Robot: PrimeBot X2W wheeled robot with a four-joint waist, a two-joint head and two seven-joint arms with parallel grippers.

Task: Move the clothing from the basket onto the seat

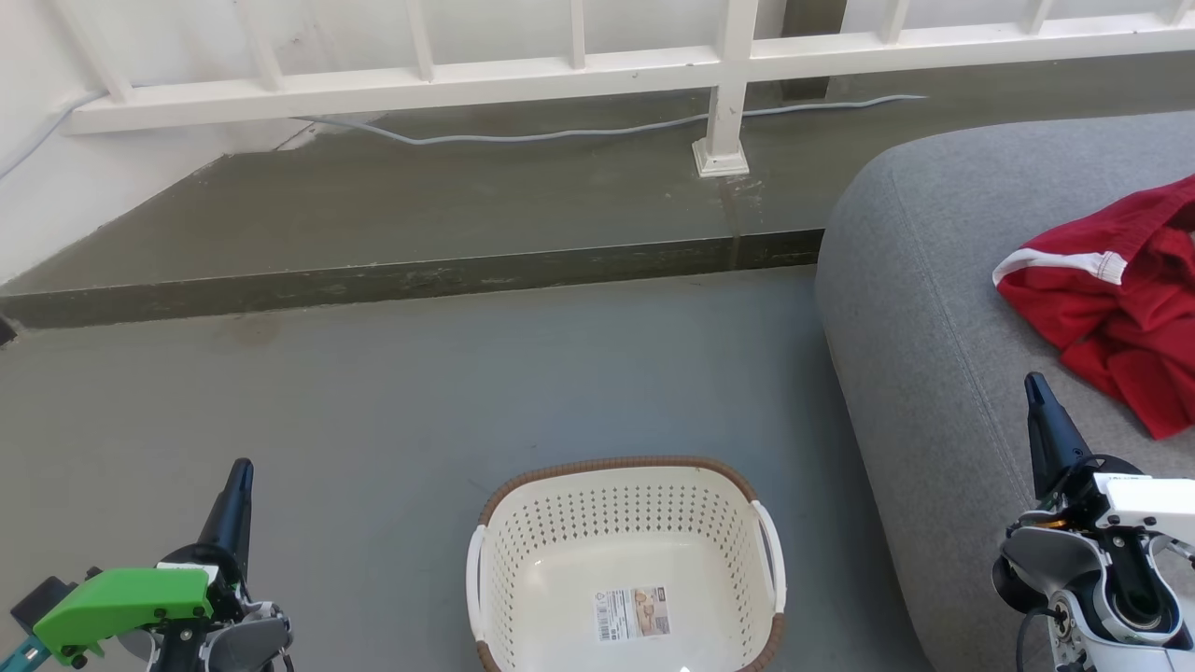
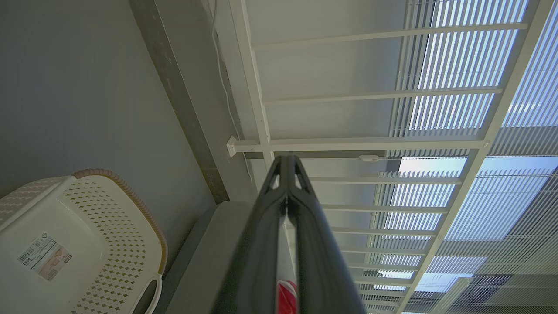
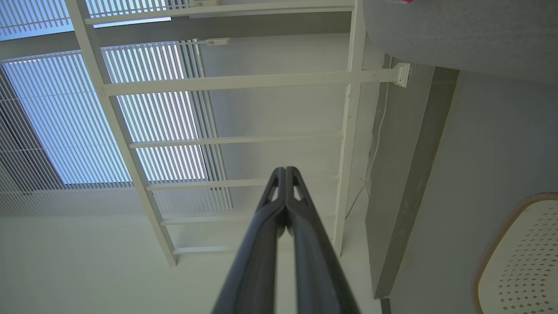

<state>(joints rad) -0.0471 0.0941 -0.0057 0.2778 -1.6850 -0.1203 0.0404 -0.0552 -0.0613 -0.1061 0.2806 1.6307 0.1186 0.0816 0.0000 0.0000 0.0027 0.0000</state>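
The head view shows the clothing [image 1: 1111,299] on the seat [image 1: 934,280], well in from its left edge, and the floor basket [image 1: 625,509] holding a label [image 1: 633,613], while the wrist views show the left end effector [image 2: 287,174] and right end effector [image 3: 285,174] clenched tip to tip.

bright daylight, soft shadows, wide-angle distortion

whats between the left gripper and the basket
Nothing but bare grey floor separates the left gripper from the basket, as the head view shows.
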